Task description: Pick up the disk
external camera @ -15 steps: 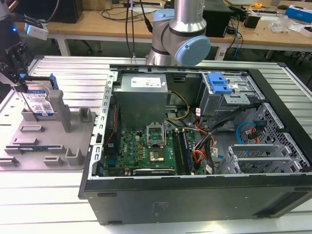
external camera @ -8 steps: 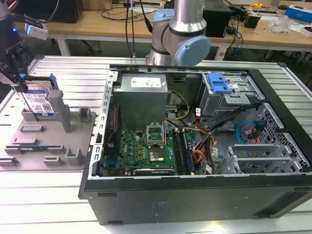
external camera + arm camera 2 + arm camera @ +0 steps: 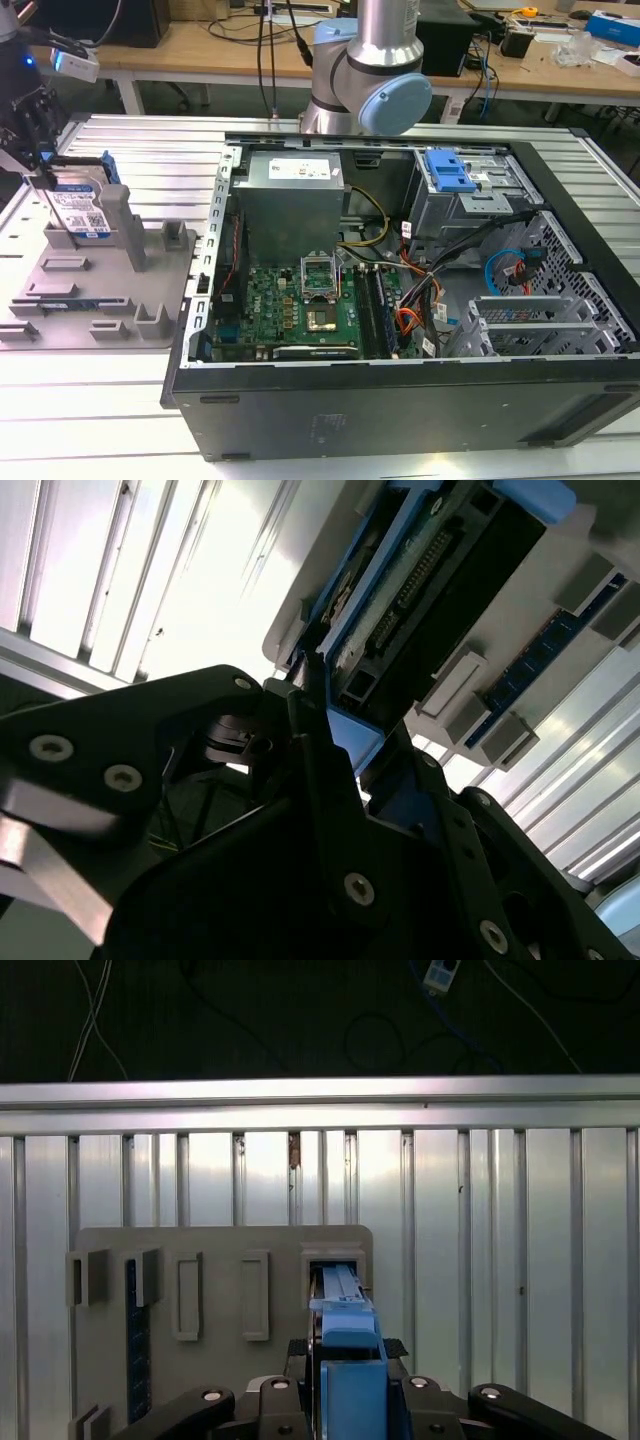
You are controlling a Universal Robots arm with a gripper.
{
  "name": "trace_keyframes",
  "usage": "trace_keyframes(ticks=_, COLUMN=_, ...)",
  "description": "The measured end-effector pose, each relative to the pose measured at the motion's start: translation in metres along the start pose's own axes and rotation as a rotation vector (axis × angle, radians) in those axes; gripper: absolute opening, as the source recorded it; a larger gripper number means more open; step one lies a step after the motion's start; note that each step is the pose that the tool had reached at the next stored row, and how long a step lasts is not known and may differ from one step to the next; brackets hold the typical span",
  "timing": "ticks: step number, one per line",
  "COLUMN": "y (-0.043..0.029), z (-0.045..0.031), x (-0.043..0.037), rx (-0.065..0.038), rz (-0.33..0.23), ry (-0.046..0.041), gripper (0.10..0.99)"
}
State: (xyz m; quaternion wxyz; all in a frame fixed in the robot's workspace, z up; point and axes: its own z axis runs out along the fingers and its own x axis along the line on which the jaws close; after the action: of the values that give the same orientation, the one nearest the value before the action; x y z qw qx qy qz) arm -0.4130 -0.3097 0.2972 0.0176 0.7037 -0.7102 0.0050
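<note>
The pincer [image 3: 345, 1400] is clamped on the disk [image 3: 80, 212], upright in the grey tray [image 3: 100, 290] near the table's [image 3: 130, 400] edge. The exterior view adds its label.

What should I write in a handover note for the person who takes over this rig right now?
Gripper: its fingers are closed on the disk, one on each side of its blue-railed edge, as both wrist views show.
The disk: upright on its edge at the grey tray, on the exterior view's left, beside the open computer case.
Done: the arm has reached the disk and taken the grip.
Left: lifting the disk clear of the tray. Its lower edge sits among the tray's posts, and I cannot tell whether it has already left the slot.
</note>
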Motion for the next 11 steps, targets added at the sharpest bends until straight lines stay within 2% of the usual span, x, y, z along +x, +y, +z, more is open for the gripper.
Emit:
trace_keyframes(ticks=2, y=0.0000, z=-0.0001, x=0.0000, rx=0.000, rz=0.000, ry=0.0017, gripper=0.365)
trace_keyframes(ticks=5, y=0.0001, z=-0.0069, x=0.0002, rx=0.000, rz=0.000, ry=0.0018, gripper=0.365)
trace_keyframes(ticks=6, y=0.0002, z=-0.0109, x=0.0004, rx=0.000, rz=0.000, ry=0.0018, gripper=0.365)
trace_keyframes(ticks=9, y=0.0006, z=-0.0341, x=0.0011, rx=0.000, rz=0.000, ry=0.0018, gripper=0.365)
trace_keyframes(ticks=11, y=0.0008, z=-0.0433, x=0.0014, rx=0.000, rz=0.000, ry=0.0019, gripper=0.365)
